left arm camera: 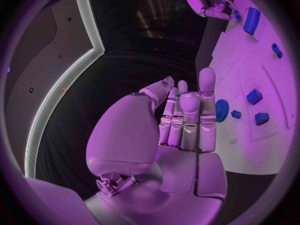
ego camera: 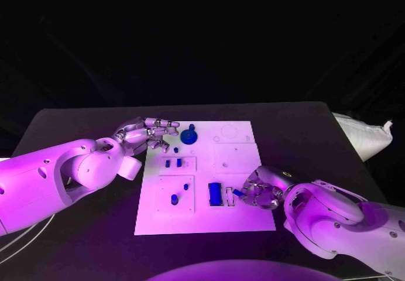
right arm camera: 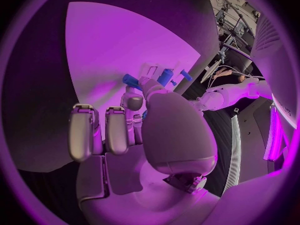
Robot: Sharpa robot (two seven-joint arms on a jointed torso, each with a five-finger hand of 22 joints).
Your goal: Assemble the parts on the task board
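Observation:
The white task board [ego camera: 240, 216] lies in the middle of the black table. A blue gear [ego camera: 190, 137] stands near its far left corner, with my left hand [ego camera: 150, 133] just beside it, fingers partly bent and a little apart, holding nothing [left arm camera: 187, 117]. The gear [left arm camera: 221, 110] sits just past those fingertips. A tall blue block [ego camera: 215, 193] stands near the board's front. My right hand [ego camera: 257, 188] hovers at the board's right edge beside that block. Its thumb and a finger pinch a small blue part [ego camera: 239, 191]. Several small blue parts [ego camera: 175, 199] lie on the board's left half.
A white sack [ego camera: 367, 137] lies at the table's right edge. A thin cable [ego camera: 21, 237] runs along the near left. Bare black table surrounds the board on all sides.

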